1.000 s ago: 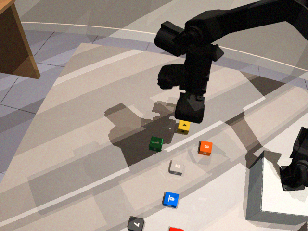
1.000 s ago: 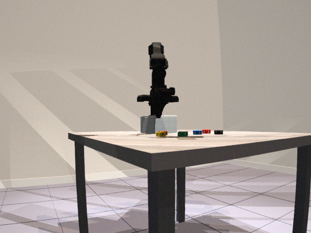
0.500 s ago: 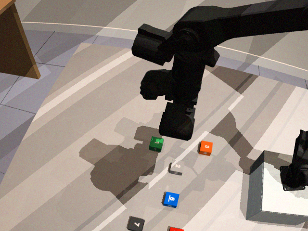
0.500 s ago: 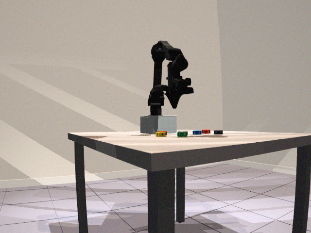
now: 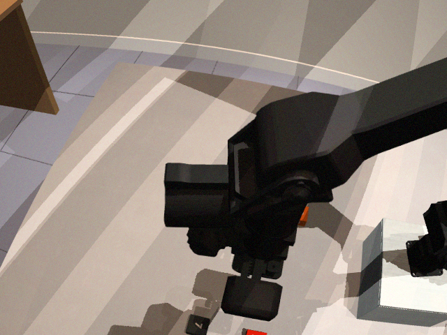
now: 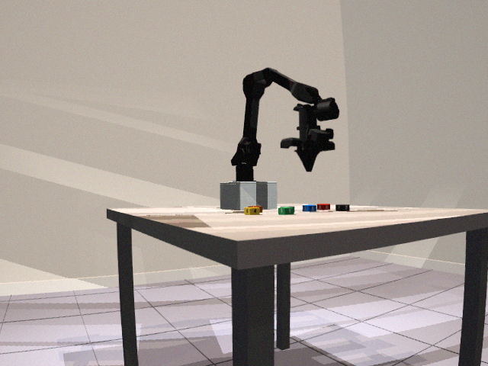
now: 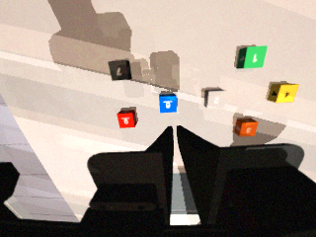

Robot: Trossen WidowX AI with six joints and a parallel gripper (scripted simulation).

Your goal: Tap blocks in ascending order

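Observation:
My gripper (image 6: 307, 167) (image 7: 174, 129) is shut on nothing and hangs high above the table (image 6: 354, 230). In the wrist view the blue block (image 7: 168, 103) (image 6: 309, 207) lies just beyond the fingertips. The red block (image 7: 126, 118) (image 6: 323, 206) (image 5: 254, 331) is to its left. The black block (image 7: 119, 69) (image 6: 342, 207) (image 5: 198, 323), marked 7, lies further off. The white block (image 7: 214, 97), green block (image 7: 253, 56) (image 6: 286, 210) marked 1, yellow block (image 7: 282, 92) (image 6: 252, 210) and orange block (image 7: 245, 126) (image 6: 260, 207) (image 5: 304, 216) lie to the right. The arm hides most blocks in the top view.
The grey base box (image 6: 248, 194) (image 5: 397, 281) carries the arm at the table's back. A brown wooden piece of furniture (image 5: 17, 65) stands on the floor beyond the table's far left corner.

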